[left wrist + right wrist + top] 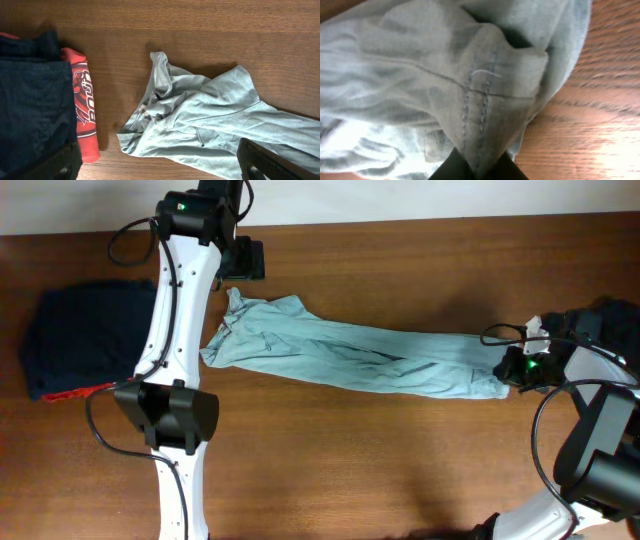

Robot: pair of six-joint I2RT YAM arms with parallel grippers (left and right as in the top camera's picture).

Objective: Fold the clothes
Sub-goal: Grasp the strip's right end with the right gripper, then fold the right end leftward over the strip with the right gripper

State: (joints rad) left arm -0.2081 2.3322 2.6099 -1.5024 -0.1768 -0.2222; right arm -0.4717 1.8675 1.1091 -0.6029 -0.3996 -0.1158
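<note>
Cloth of the trousers, laid lengthwise across the table (pixel 400 470), is clamped at one end by the right gripper (pixel 510 370); the left gripper (pixel 161 162) is spread wide above the other end.

White arms (pixel 170 290), black joints (pixel 170 415), cables (pixel 540 430), green LEDs (pixel 182 205).
</note>
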